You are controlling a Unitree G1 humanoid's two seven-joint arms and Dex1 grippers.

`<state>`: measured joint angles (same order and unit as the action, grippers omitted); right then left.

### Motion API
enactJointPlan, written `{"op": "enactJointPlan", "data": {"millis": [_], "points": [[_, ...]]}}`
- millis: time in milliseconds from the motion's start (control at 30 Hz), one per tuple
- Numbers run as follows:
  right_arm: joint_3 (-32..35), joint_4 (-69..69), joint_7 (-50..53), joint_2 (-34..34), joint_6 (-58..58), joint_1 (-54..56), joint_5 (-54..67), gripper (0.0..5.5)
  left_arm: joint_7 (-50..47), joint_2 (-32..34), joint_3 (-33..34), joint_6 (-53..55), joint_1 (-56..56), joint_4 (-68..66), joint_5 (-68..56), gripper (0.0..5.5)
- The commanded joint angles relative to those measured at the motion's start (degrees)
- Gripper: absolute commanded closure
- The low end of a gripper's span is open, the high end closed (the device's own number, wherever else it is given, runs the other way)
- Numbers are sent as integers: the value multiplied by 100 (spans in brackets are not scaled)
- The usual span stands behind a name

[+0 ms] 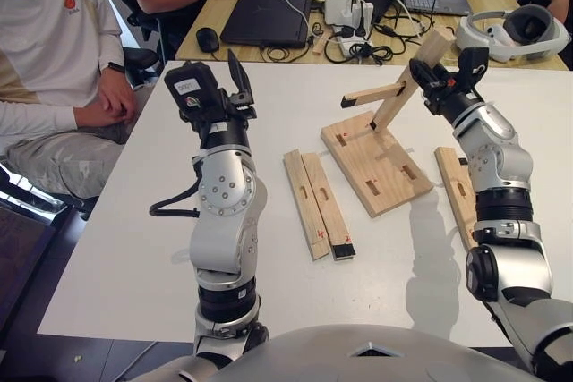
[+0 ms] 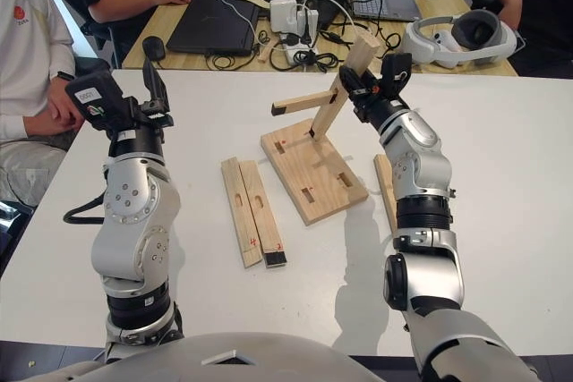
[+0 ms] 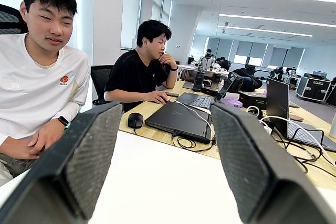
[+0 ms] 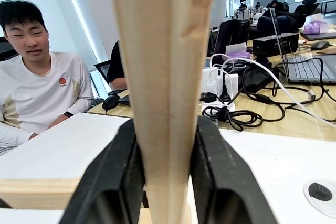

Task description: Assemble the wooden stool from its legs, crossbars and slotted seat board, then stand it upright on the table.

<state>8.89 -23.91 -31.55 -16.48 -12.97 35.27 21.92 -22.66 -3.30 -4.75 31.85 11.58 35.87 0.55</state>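
Observation:
The slotted seat board (image 1: 380, 165) lies flat mid-table. A wooden leg (image 1: 407, 87) stands tilted with its lower end at the board, and a crossbar (image 1: 369, 95) juts from it toward the left. My right gripper (image 1: 436, 73) is shut on the leg's upper part (image 4: 165, 93), black fingers (image 4: 118, 182) pressed to both sides. Two more legs (image 1: 318, 204) lie side by side left of the board, and another piece (image 1: 457, 190) rests to its right, partly behind my right arm. My left gripper (image 1: 235, 78) is raised at the table's left, open and holding nothing, pads (image 3: 86, 166) wide apart.
Behind the white table (image 1: 134, 239) stands a wooden desk with laptops (image 1: 267, 15), a mouse (image 1: 208, 39), a power strip with cables (image 1: 354, 15) and a headset (image 1: 512, 33). People sit at the far left and back. Open tabletop lies in front of the loose legs.

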Motion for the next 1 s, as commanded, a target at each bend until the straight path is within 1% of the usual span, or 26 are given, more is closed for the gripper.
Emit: {"op": "enactJointPlan", "data": {"millis": [33, 67, 167, 233, 367, 433, 533, 600, 667, 767, 900, 1000], "points": [[-442, 353, -545, -193, 740, -46, -446, 450, -45, -393, -54, -35, -106, -24, 36, 244], [-461, 370, -577, -163, 742, -13, -445, 450, -39, -389, -48, -41, -99, -42, 26, 244], [202, 28, 17, 149, -280, 471, 341, 450, -22, -377, -29, -62, -58, -99, -4, 244], [421, 126, 253, 169, -796, 506, 633, 450, 2, -366, -44, -50, -40, -115, -13, 244], [959, 1253, 462, -414, -2097, -24, 1266, 450, 15, -319, 114, 16, -244, 68, -39, 244], [1227, 2112, 485, -666, -2746, -477, 1712, 450, -1, -334, 144, 3, -262, 85, -26, 244], [1650, 3213, 591, -937, -3535, -1195, 2391, 450, -20, -350, 156, -21, -241, 109, -3, 244], [1921, 3770, 716, -997, -3953, -1685, 2834, 450, -17, -339, 163, -21, -233, 106, 5, 244], [2102, 4054, 810, -1033, -4101, -2085, 3003, 450, 12, -315, 178, 2, -200, 103, -7, 244], [2299, 4184, 708, -1203, -4002, -2617, 2971, 450, 90, -247, 192, 67, -177, 139, -20, 244], [2292, 4048, 488, -1400, -3691, -2809, 2823, 450, 153, -227, 192, 128, -177, 164, -14, 244], [2170, 3844, 367, -1395, -3382, -2808, 2652, 450, 204, -222, 180, 182, -130, 166, -13, 244]]}}
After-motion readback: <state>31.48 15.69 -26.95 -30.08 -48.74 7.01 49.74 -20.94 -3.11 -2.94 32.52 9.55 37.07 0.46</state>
